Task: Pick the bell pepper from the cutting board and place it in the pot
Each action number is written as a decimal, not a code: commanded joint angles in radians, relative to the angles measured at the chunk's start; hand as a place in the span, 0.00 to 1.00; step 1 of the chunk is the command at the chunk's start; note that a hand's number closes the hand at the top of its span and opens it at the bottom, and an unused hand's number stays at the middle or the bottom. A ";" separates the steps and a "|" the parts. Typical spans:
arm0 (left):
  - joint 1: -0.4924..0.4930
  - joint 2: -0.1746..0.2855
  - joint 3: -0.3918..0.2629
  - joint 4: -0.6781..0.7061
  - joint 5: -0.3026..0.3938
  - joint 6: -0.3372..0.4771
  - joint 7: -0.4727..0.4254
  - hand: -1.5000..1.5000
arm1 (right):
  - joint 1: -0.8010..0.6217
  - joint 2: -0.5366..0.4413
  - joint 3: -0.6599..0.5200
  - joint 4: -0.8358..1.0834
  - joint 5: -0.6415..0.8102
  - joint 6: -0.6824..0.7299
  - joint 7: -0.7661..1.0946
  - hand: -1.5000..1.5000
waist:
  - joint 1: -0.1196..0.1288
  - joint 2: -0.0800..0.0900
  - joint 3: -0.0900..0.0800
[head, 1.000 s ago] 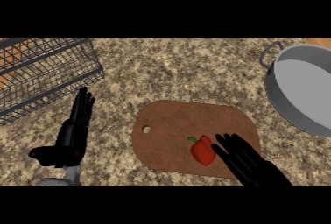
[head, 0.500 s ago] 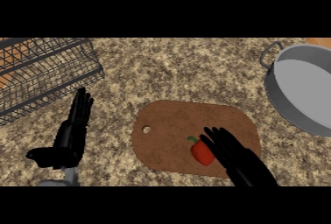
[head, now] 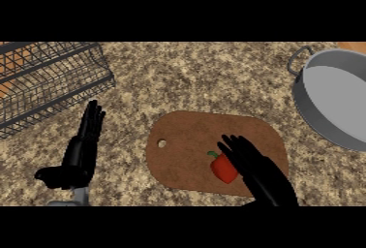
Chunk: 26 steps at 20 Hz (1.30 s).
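Note:
A red bell pepper (head: pixel 222 169) with a green stem lies on the brown cutting board (head: pixel 187 145) in the middle of the counter. My right hand (head: pixel 256 170) comes in from the lower edge and lies over the pepper's right side, fingers straight and pointing up-left, covering part of it. The grey pot (head: pixel 336 99) stands at the right edge, with a handle at its top left. My left hand (head: pixel 80 152) rests open at the lower left, fingers up, away from the board.
A black wire dish rack (head: pixel 46 80) fills the upper left corner. The speckled stone counter (head: pixel 200 77) stretches between the rack, the board and the pot.
My right hand has slid left over the board and now covers more of the pepper's right side. The left hand and the pepper stay where they were.

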<state>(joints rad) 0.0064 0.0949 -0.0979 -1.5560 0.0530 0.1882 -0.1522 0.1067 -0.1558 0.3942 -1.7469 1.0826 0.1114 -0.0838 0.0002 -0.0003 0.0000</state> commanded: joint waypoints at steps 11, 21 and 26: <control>0.028 0.042 0.064 -0.054 0.023 -0.075 0.030 0.50 | -0.111 0.067 -0.040 0.218 0.073 -0.275 -0.132 1.00 | 0.003 0.000 0.000; -0.031 -0.053 0.019 -0.011 -0.051 -0.002 0.031 0.50 | -0.067 0.052 -0.063 0.092 0.058 -0.341 -0.182 1.00 | -0.002 0.000 0.000; -0.020 -0.041 0.017 -0.043 -0.041 -0.009 0.034 0.50 | -0.246 0.137 -0.442 0.263 0.103 -0.256 0.329 1.00 | 0.010 0.042 -0.005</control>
<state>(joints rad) -0.0137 0.0567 -0.0808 -1.5949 0.0133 0.1755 -0.1126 -0.0778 -0.0373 0.1337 -1.5495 1.1767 -0.1543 0.0395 0.0101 0.0181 -0.0026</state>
